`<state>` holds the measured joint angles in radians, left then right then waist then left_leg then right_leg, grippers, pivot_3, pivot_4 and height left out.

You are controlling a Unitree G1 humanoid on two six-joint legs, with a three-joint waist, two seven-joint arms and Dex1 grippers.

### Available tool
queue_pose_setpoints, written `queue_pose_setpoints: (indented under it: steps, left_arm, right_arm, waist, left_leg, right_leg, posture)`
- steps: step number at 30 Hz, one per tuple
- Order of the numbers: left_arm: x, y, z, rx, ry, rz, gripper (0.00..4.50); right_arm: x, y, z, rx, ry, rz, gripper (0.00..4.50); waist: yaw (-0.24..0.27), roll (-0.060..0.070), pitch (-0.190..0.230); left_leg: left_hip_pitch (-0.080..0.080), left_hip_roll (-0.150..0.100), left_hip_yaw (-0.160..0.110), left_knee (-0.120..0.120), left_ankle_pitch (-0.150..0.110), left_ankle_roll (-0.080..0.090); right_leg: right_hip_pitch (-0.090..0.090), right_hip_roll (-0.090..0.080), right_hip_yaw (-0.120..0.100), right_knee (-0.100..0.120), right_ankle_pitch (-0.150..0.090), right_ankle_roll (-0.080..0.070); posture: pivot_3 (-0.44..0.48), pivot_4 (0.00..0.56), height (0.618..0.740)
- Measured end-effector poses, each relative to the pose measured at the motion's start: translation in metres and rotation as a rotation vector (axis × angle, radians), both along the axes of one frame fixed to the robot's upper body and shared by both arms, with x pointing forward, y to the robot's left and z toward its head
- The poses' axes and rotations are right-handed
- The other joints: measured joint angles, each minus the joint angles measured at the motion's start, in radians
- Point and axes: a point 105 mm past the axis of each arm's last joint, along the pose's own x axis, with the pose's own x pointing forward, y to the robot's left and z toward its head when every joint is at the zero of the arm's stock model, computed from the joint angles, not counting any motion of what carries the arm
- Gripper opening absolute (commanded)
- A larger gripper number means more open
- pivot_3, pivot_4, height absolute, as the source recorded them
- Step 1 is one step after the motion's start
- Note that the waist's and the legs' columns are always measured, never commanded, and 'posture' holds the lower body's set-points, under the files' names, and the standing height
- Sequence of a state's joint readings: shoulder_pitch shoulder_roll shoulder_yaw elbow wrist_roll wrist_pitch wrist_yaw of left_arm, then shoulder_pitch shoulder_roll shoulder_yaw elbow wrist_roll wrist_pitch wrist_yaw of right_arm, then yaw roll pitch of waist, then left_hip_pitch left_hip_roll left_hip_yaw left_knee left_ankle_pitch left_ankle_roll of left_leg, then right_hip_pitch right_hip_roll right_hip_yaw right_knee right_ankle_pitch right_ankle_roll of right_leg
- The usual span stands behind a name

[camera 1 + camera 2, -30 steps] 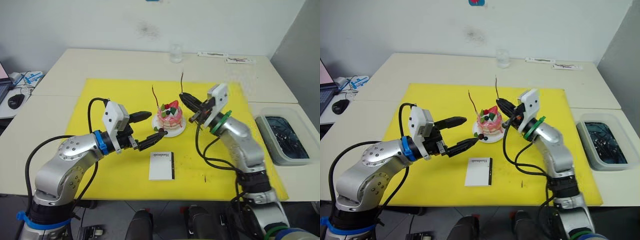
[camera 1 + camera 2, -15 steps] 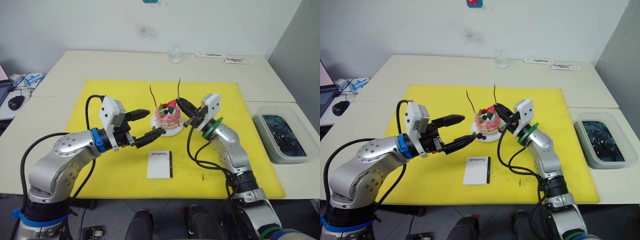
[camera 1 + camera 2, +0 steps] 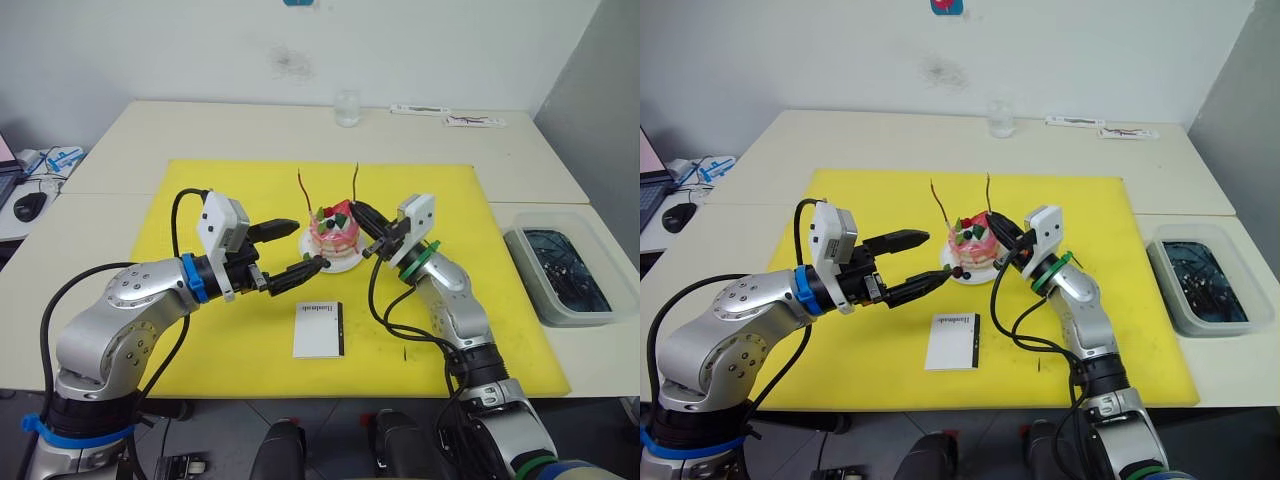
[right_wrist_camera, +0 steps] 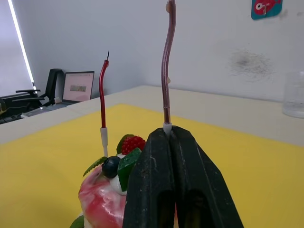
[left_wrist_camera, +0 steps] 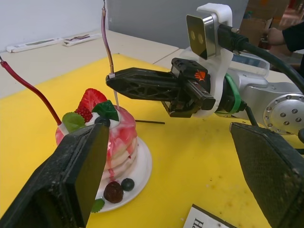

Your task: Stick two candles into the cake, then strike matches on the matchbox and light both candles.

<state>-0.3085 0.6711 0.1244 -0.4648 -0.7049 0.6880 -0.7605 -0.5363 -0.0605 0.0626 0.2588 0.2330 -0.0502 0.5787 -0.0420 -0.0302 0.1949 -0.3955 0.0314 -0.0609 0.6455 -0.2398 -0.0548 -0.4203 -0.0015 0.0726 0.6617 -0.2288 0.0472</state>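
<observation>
Right claw (image 5: 114,80) pinched on golden-brown candle (image 4: 167,61) over cake (image 3: 335,232); left claw (image 3: 303,247) spread wide beside plate (image 5: 140,175).

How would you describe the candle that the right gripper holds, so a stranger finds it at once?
On the yellow mat stands a pink cake. Above its right edge, the right gripper pinches a thin brownish candle at its white end. The red candle already stands free in the cake.
</observation>
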Motion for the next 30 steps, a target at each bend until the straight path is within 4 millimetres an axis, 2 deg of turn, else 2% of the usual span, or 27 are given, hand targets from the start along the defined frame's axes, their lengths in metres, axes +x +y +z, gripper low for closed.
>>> queue_pose_setpoints:
  steps: [7,17,30]
  left_arm:
    - [-0.001,-0.001,0.001,0.005,-0.003,-0.015,4.50]
    - [0.000,-0.002,0.003,0.008,-0.012,-0.016,4.50]
    - [-0.001,-0.002,0.002,0.010,-0.012,-0.016,4.50]
  right_arm:
    - [-0.001,-0.001,-0.002,-0.009,-0.019,-0.008,0.01]
    - [-0.004,0.002,-0.017,0.001,0.002,-0.009,0.01]
    - [-0.004,0.002,-0.026,0.027,0.014,-0.030,0.01]
  waist:
    - [0.000,0.000,0.000]
    - [-0.001,0.000,0.000]
    - [-0.011,0.000,0.000]
  left_leg:
    - [0.000,0.000,0.000,0.000,0.000,0.000]
    - [0.000,0.000,0.000,0.000,0.000,0.000]
    - [0.001,0.000,0.000,0.000,0.000,0.000]
  right_leg:
    - [0.000,0.000,0.000,0.000,0.000,0.000]
    - [0.000,0.000,0.000,0.000,0.000,0.000]
    - [0.000,0.000,0.000,0.000,0.000,0.000]
  posture:
    - [0.000,0.150,0.740]
    - [0.000,0.150,0.740]
    - [0.000,0.150,0.740]
